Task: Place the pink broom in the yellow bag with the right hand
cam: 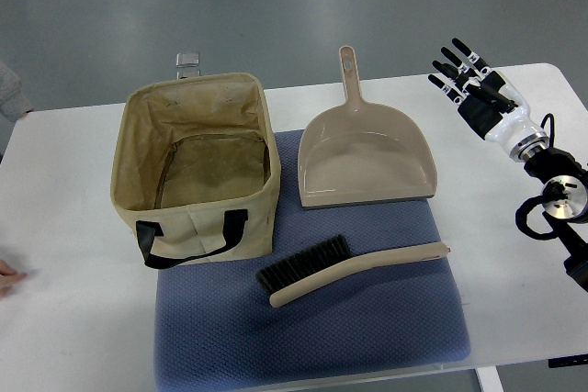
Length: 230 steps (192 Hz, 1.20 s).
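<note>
Broom [354,269], pale curved plastic with dark bristles, lies on quilted mat [312,337].

Count: 1 bag [197,167], open-topped, tan fabric, with 1 black strap showing on its front. 1 broom [344,268], black bristles, one handle. 1 dustpan [365,158]. 1 blue mat [312,337] under all three. 1 white table [64,300]. 1 robot hand [473,80] in view, at right; its black fingers are spread apart. 1 small metal clip-like item [188,61] at the table's far edge. Person: 1 sleeve [9,89], 1 fingertip [9,273] at left edge.
</note>
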Available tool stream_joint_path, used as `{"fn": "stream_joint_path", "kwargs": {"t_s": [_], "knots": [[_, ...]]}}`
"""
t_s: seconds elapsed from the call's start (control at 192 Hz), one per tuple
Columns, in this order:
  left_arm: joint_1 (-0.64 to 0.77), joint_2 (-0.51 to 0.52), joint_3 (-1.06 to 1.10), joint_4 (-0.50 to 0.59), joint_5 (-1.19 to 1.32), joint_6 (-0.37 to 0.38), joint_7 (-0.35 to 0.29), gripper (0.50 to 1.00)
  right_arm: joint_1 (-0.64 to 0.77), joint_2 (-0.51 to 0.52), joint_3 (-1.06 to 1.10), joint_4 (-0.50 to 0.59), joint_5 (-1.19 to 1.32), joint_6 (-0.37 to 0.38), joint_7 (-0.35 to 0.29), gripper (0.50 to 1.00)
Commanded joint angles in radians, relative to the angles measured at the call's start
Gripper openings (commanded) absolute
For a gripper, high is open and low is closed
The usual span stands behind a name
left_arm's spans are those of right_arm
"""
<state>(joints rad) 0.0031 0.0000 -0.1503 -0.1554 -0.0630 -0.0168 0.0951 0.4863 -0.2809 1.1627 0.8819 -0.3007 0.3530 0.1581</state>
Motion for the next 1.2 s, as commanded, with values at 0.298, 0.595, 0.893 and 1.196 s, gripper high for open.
{"fn": "stream_joint_path", "kwargs": {"t_s": [0.298,0.595,0.893,1.196], "knots": [[0.003,0.000,0.000,-0.003,0.000,0.000,-0.003,1.000,0.000,-0.001,0.000,0.000,0.000,0.000,0.000,0.928],[0.003,0.000,0.000,-0.001,0.000,0.000,-0.003,1.000,0.002,-0.001,-0.003,0.002,0.000,0.001,0.000,0.928],[0.003,0.000,0.000,-0.001,0.000,0.000,-0.003,1.000,0.002,-0.004,-0.003,0.003,-0.001,0.000,0.000,0.928],[0.003,0.000,0.002,-0.001,0.000,0.000,-0.003,1.000,0.003,-0.009,-0.002,0.003,-0.001,0.001,0.000,0.928]]}}
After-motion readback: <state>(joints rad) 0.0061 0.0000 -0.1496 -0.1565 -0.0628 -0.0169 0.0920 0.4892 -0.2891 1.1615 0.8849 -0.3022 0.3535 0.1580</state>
